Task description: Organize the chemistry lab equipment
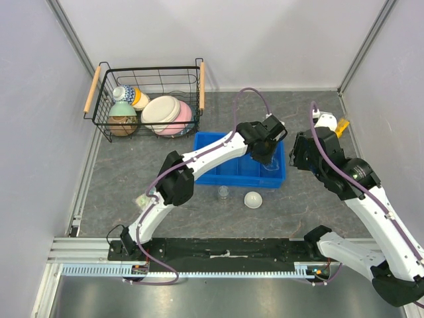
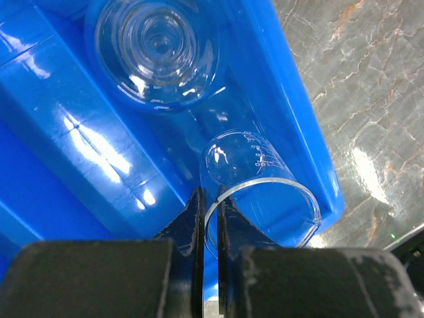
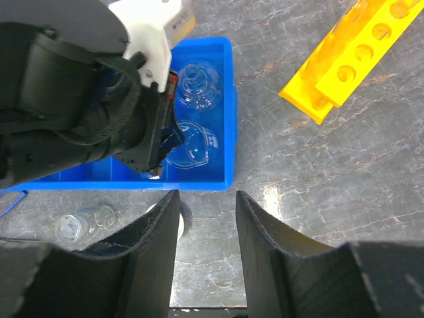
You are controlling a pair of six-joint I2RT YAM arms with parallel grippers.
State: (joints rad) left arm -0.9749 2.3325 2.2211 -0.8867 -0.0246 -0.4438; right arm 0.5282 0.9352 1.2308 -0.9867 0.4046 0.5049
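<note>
Grey marbled table [image 1: 132, 165], white walls: my left gripper [image 2: 210, 199] pinches the beaker [image 2: 255, 179] by its rim, one finger inside, so I judge it can stand on its base in the near right corner of the blue bin [image 1: 225, 179], beside the flask [image 2: 156, 46]. My right gripper [image 3: 206, 195] hangs spread right of the bin, while the dish [image 1: 253, 199], vial [image 1: 224, 193] and yellow rack [image 3: 344, 59] wait on the table. Only writing: the beaker's white scale, too small to read.
</note>
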